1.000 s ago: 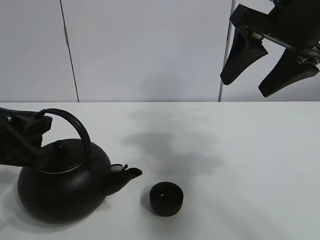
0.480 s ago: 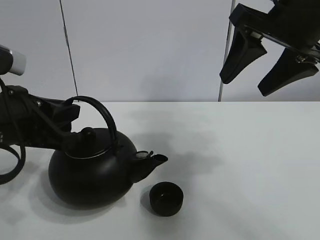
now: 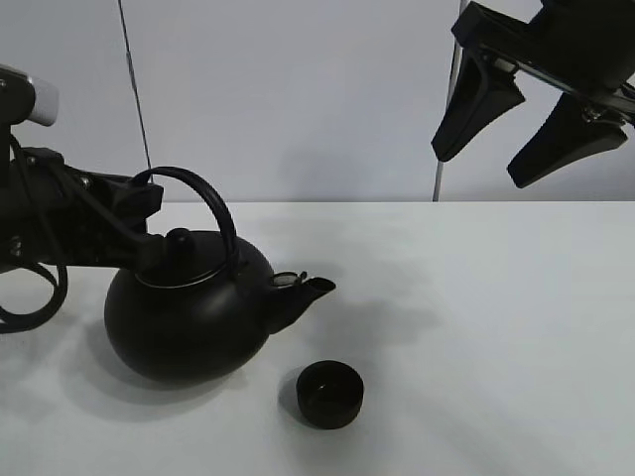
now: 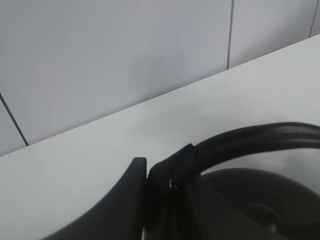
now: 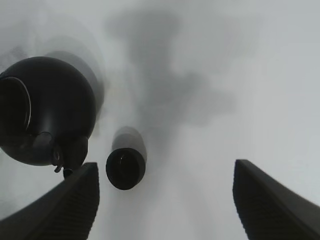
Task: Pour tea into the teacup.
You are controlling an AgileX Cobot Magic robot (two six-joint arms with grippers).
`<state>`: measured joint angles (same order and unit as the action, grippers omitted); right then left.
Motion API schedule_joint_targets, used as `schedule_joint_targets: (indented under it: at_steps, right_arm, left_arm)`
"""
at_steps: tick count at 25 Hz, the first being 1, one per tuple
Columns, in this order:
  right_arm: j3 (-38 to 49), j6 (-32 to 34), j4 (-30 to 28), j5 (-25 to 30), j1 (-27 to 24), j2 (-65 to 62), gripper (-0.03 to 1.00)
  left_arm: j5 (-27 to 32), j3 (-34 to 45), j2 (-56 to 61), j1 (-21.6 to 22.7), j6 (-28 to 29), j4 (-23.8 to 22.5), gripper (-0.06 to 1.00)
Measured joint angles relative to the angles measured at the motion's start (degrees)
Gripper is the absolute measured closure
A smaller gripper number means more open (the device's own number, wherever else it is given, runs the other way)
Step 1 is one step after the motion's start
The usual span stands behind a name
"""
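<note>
- Left gripper (image 3: 147, 210) is clamped tight on the arched handle (image 3: 210, 212) of the kettle (image 3: 189, 317), near the handle's left end; the left wrist view shows the jaws pinched right onto that black bar.
- The kettle sits upright on the left side of the desk (image 3: 496, 327), spout (image 3: 313, 289) pointing right. I can't tell for sure whether its base is clear of the surface.
- The teacup (image 3: 330, 394) stands upright near the front edge, apart from the kettle, in front of the spout and a little to its right. The spout is not over the cup's mouth yet.
- Right gripper (image 3: 481, 164) hangs high on the right, jaws apart, holding nothing. Its wrist view looks straight down on the teacup (image 5: 125, 168) and the kettle (image 5: 45, 110).
- The step in hand looks like lining up for the pour. To do it well, bring the spout tip directly above the middle of the cup, and low.
- Then tilt slowly. It's a small target against a big kettle, so a thin stream is the goal.
- With the grip so far along the handle, the body may swing, so the tilt should be smooth, without jerks.
- Mind the belly of the kettle: it shouldn't nudge the cup.
</note>
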<state>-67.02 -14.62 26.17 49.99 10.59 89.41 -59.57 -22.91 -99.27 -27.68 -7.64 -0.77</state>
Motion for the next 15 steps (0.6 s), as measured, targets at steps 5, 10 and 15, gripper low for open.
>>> schedule_joint_targets:
  at_steps: [5, 10, 15]
  right_arm:
    - [0.0, 0.0, 0.3, 0.0, 0.0, 0.0, 0.45]
    - [0.0, 0.0, 0.3, -0.1, 0.0, 0.0, 0.45]
    - [0.0, 0.0, 0.3, -0.1, 0.0, 0.0, 0.45]
  left_arm:
    - [-0.1, -0.6, 0.0, 0.0, 1.1, 1.8, 0.81]
    - [-0.1, -0.6, 0.0, 0.0, 4.0, 1.8, 0.81]
    - [0.0, -0.6, 0.0, 0.0, 0.3, -0.7, 0.81]
